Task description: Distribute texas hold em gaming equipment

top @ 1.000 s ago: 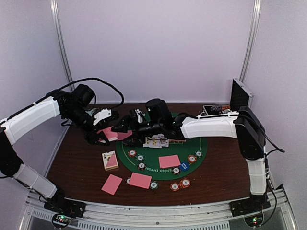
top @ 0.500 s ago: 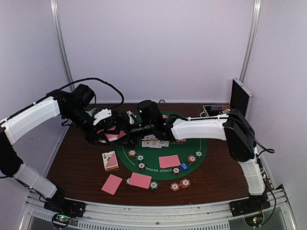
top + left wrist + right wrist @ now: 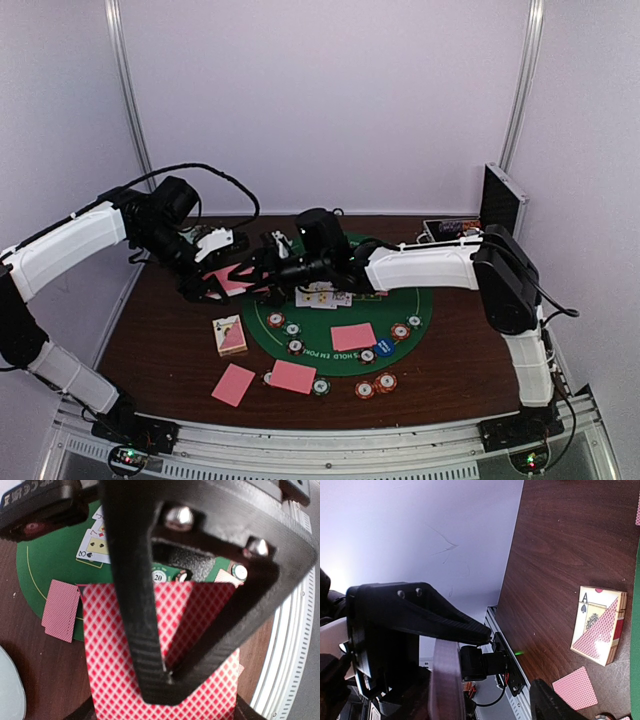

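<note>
pale walls close in a dark wooden surface (image 3: pixel 160 350) with a round green mat (image 3: pixel 420 305) in its middle. the left jaws are closed tight on a fanned stack of pink-backed cards (image 3: pixel 110 655), held above the left rear of the surface, just off the mat's edge. the right arm reaches across the mat and its jaws meet that stack (image 3: pixel 232 280) head on. how far the right jaws stand apart cannot be told, but no card is gripped yet.

face-up cards (image 3: pixel 322 296) lie in a row on the mat behind its centre, and one pink card (image 3: pixel 353 336) lies face down nearer the front. two more pink cards (image 3: pixel 233 384) (image 3: pixel 293 376) lie at the mat's near left edge. a card box (image 3: pixel 230 335) rests on the wood just left of the mat. striped chips sit on the left of the mat (image 3: pixel 276 320) and off its front right edge (image 3: pixel 386 381). a blue disc (image 3: pixel 384 347) sits near the mat's front. a silver-black case (image 3: pixel 497 200) stands upright at the back right.
</note>
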